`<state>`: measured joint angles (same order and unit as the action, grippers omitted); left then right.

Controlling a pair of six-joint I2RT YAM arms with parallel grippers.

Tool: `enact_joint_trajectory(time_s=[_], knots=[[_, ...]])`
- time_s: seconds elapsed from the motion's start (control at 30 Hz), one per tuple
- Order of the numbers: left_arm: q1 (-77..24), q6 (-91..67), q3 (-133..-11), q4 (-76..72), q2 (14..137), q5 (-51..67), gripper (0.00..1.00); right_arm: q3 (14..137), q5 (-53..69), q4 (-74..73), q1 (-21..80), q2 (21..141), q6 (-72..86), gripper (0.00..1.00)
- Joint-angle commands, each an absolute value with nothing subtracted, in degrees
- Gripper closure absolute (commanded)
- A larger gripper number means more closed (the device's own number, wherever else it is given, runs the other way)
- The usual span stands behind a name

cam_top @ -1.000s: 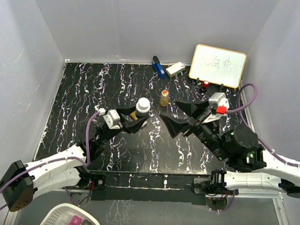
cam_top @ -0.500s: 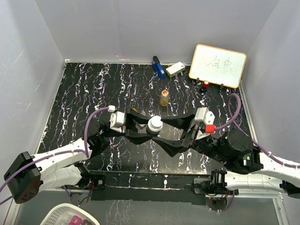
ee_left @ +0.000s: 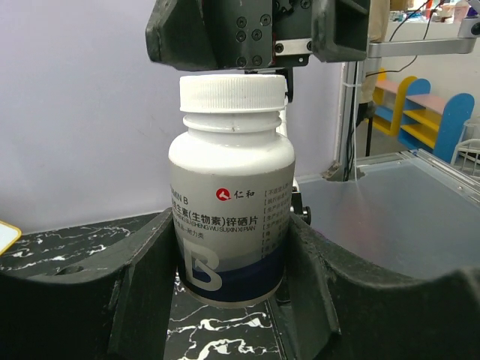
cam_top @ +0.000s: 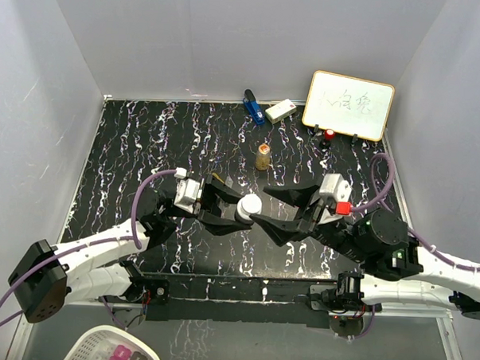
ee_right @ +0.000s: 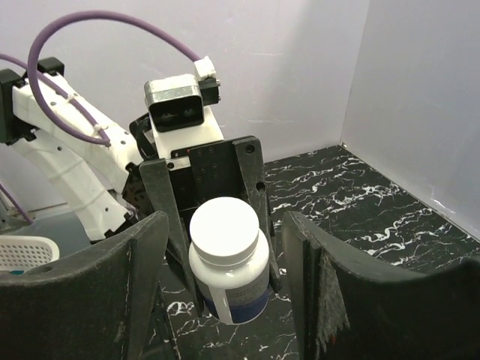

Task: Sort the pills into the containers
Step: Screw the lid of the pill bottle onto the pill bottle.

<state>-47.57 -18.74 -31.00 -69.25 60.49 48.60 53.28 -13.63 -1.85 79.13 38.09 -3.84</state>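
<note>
I have the left gripper clamped on the white-capped pill bottle, one finger pressed to each side of its lower body, so the bottle is held upright well above the black marbled table. Its base does not touch the surface. My right gripper faces it from the other side with its jaws spread apart, one on either side of the cap and a gap showing on both, so it grips nothing. From the right wrist, the left gripper's fingers stand directly behind the bottle. Just beyond the two grippers the golden-amber bottle stands alone, apart from both. Along the back edge lie a blue object, a white rectangular block and a propped whiteboard, well apart from the arms. A white basket sits off the near left corner.
</note>
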Motion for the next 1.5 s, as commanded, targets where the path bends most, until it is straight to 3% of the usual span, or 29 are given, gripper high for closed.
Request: enact_joint_trajectory(time_s=[0.0, 0.2, 0.43, 0.97, 1.2, 1.47], knots=[[-47.7, -20.2, -33.5, -73.1, 60.8, 50.8, 1.00, 53.3, -13.5, 1.9, 79.4, 39.8, -5.4, 0.38], [-47.7, -21.1, -33.5, -74.7, 61.5, 51.0, 1.00, 54.3, -12.8, 1.3, 79.4, 41.7, -5.2, 0.37], [-47.7, -20.8, -33.3, -74.5, 61.4, 50.4, 1.00, 53.9, -12.8, 1.7, 79.4, 41.2, -4.7, 0.44], [-47.7, -20.4, -33.4, -74.2, 61.5, 50.0, 1.00, 53.1, -13.3, 3.5, 79.4, 40.8, -4.0, 0.42], [-47.7, -20.3, -33.5, -74.1, 61.3, 50.0, 1.00, 53.3, -13.7, 3.3, 79.4, 41.5, -4.1, 0.52], [-47.7, -19.7, -33.6, -73.2, 61.0, 49.1, 1.00, 54.7, -14.6, 1.1, 79.4, 42.7, -3.9, 0.51]])
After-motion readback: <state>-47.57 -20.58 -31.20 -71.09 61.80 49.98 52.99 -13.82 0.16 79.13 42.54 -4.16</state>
